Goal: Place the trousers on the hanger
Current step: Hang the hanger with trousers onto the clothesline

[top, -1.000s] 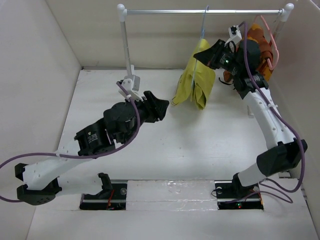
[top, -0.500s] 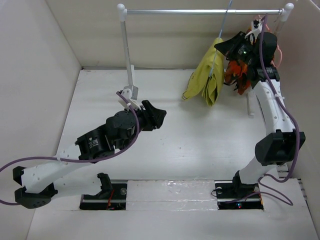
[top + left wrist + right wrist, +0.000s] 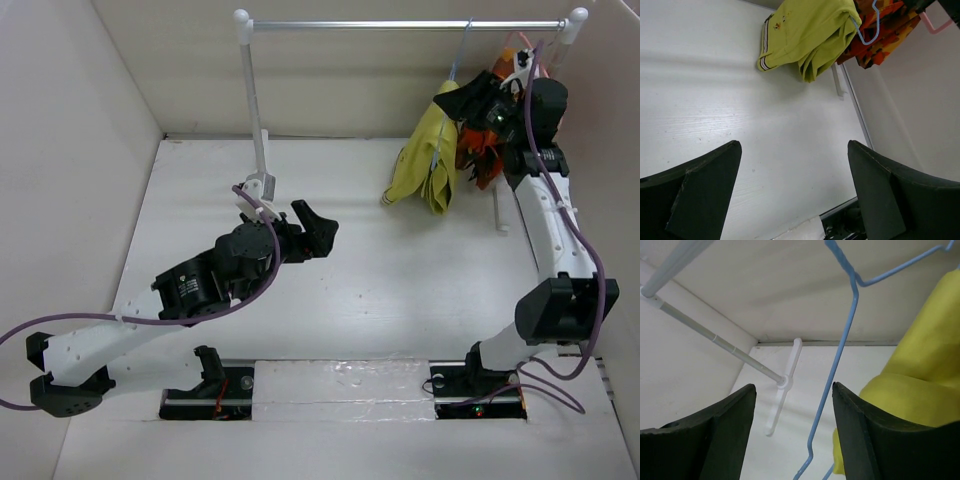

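The mustard-yellow trousers (image 3: 428, 165) hang folded over the thin pale-blue hanger (image 3: 464, 45), whose hook is on the rail at the back right. In the right wrist view the hanger (image 3: 841, 347) wire runs down between my open fingers, close to the right one, with the trousers (image 3: 920, 380) just beyond. My right gripper (image 3: 468, 96) is open beside the hanger's neck and holds nothing. My left gripper (image 3: 322, 228) hovers open over mid-table, well left of the trousers (image 3: 805, 30), and is empty. The left wrist view shows the striped waistband and the hanger (image 3: 867, 31).
The metal rail (image 3: 400, 23) spans the back on white posts, its left post (image 3: 255, 110) standing behind my left arm. An orange, red and brown patterned garment (image 3: 882, 35) on a pink hanger (image 3: 935, 22) hangs right of the trousers, by the right wall.
My right arm carried the hanger and trousers rightward along the rail, then opened and let go. My left gripper opened wider and shifted slightly lower.
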Robot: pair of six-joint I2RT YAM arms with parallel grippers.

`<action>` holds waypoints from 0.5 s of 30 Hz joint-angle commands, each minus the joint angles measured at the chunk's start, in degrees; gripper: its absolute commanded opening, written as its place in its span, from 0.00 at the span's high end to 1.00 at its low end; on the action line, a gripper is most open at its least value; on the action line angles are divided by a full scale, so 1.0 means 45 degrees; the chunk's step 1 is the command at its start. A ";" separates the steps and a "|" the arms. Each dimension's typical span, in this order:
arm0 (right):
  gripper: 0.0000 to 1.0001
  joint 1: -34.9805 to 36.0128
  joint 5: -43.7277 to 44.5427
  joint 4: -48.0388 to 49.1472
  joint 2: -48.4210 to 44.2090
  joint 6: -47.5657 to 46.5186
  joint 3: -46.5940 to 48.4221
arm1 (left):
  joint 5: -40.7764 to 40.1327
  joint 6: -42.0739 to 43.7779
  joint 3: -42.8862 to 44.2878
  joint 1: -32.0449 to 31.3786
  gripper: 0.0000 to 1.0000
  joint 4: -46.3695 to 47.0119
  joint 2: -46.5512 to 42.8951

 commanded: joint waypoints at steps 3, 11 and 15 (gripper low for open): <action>0.36 -0.0483 -0.0018 -0.0755 -0.0879 -0.1548 0.1558 | -0.0793 0.0149 0.0395 -0.0017 0.11 -0.0476 -0.0051; 0.00 -0.1264 0.0506 -0.2162 -0.1424 -0.3364 0.3105 | -0.1574 0.0695 0.1371 0.0255 0.01 -0.1237 -0.0207; 0.00 -0.2122 -0.0504 -0.1345 -0.2595 -0.3581 0.2444 | -0.1496 0.1203 0.2384 0.0374 0.01 -0.1433 -0.0304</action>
